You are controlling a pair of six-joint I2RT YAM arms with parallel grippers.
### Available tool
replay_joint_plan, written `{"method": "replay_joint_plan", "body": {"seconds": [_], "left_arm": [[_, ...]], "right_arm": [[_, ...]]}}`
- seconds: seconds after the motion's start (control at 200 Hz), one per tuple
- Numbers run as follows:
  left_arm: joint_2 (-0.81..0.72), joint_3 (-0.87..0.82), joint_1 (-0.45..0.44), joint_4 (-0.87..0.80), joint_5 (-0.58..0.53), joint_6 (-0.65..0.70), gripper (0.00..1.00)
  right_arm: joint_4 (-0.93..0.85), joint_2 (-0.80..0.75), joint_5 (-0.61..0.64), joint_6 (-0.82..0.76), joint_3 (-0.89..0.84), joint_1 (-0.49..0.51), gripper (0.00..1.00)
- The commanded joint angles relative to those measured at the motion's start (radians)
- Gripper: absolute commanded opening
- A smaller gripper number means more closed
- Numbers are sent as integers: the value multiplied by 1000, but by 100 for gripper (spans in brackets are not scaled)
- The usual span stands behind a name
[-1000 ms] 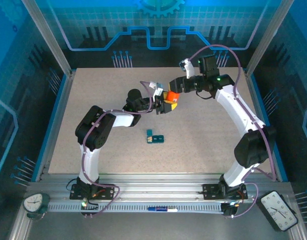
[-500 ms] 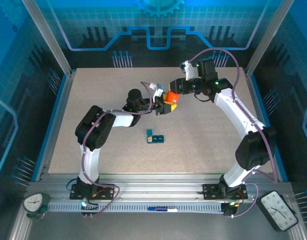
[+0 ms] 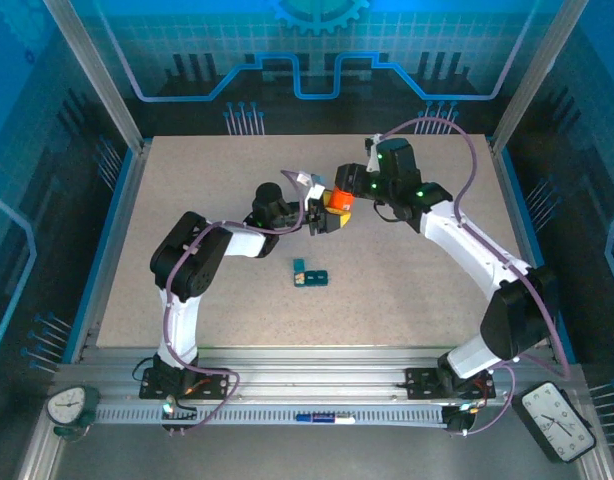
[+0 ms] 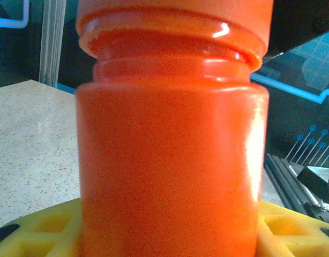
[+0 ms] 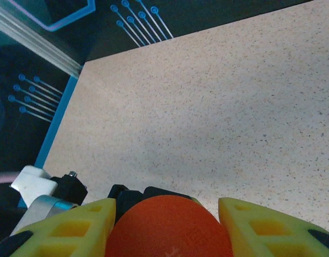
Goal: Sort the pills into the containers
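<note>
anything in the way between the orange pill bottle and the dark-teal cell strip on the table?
Nothing visible. Only bare speckled tabletop lies between the orange plastic bottle and the dark-teal three-cell plastic strip.

containers (image 3: 310, 274) | small dark-teal strip of joined square cells | lying flat on table (image 3: 187, 170), near centre

An orange plastic cylindrical bottle (image 4: 170, 160) stands upright at centre. At 7 and 5 o'clock, yellow latticed fingers (image 4: 46, 225) of the left gripper (image 4: 167, 238) flank its base. At 9 o'clock lies speckled beige tabletop (image 4: 30, 139).
</note>
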Motion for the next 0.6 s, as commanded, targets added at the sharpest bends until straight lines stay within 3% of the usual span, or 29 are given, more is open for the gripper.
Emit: {"method": "replay_joint_plan", "body": {"seconds": [0.0, 0.24, 0.415, 0.595], "left_arm": [[-53, 36, 0, 127, -73, 14, 0], [-34, 36, 2, 116, -64, 12, 0], [-23, 40, 1, 116, -60, 5, 0], [-23, 45, 1, 113, -48, -2, 0]], "right_arm": [[-96, 21, -45, 83, -32, 54, 38], [-180, 31, -109, 7, 114, -21, 46], [-281, 75, -171, -69, 232, -54, 46], [-307, 101, -198, -93, 246, -55, 46]]}}
